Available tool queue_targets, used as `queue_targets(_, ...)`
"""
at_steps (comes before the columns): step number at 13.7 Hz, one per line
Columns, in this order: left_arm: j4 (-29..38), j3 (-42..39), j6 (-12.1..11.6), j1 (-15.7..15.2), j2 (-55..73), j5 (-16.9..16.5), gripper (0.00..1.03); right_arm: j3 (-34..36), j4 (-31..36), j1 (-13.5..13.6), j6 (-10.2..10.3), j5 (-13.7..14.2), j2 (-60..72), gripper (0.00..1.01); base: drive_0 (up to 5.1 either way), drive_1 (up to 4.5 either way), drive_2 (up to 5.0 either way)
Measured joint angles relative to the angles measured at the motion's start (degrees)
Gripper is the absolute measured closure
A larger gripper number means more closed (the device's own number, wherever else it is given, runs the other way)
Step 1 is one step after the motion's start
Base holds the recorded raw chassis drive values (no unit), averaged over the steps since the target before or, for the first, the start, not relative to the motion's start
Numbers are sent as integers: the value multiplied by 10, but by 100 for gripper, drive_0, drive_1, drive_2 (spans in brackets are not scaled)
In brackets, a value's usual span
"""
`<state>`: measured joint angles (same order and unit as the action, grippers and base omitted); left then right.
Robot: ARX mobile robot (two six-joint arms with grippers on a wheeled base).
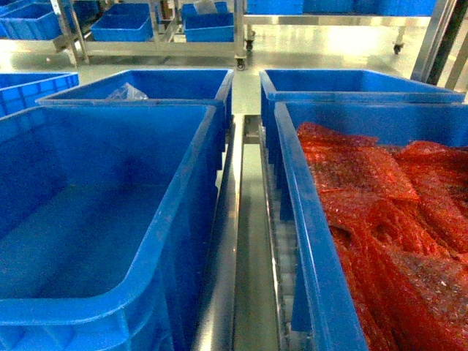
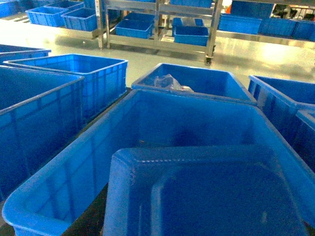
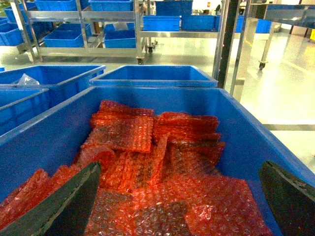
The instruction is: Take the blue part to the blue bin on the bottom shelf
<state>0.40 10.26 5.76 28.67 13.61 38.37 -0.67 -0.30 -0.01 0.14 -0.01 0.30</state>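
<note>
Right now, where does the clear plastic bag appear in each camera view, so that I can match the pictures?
Head: clear plastic bag at upper left, inside the rear left crate.
Left wrist: upper middle, in the crate behind the near one.
Right wrist: far left edge, in the left crate.
Shared landmark: the wheeled steel rack across the floor behind.

4 blue crates, red bags

My head camera looks down between two crates. My left wrist view hangs close over the blue bin; my right, over the red bags, both facing forward.
</note>
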Motion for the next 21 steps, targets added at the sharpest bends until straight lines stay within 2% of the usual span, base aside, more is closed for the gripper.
queue_targets(6,0,0,0,0,0,0,60,0,0,0,0,0,0,3,0,0,0)
queue_targets(7,-57,15,0,17,13,47,60,0,0,0,0,0,0,3,0,0,0)
queue_targets(8,-72,24,6,52,51,96,60,0,0,0,0,0,0,3,0,0,0)
queue_targets(9,-6,24,14,40,96,65,60,0,0,0,0,0,0,3,0,0,0)
queue_targets(10,61,31,17,0,156,36,60,0,0,0,0,0,0,3,0,0,0)
queue_targets(11,146,36,13,-39,241,-5,60,0,0,0,0,0,0,3,0,0,0)
queue_targets(12,216,49,10,-67,323,-51,60,0,0,0,0,0,0,3,0,0,0)
queue_targets(13,272,66,-4,-87,390,-83,60,0,0,0,0,0,0,3,0,0,0)
queue_targets(14,312,83,-17,-105,438,-111,60,0,0,0,0,0,0,3,0,0,0)
queue_targets(15,328,98,-18,-124,480,-134,60,0,0,0,0,0,0,3,0,0,0)
queue_targets(17,344,104,-21,-139,519,-145,60,0,0,0,0,0,0,3,0,0,0)
queue_targets(18,353,104,-12,-139,514,-146,48,0,0,0,0,0,0,3,0,0,0)
queue_targets(21,353,105,-10,-139,510,-146,8,0,0,0,0,0,0,3,0,0,0)
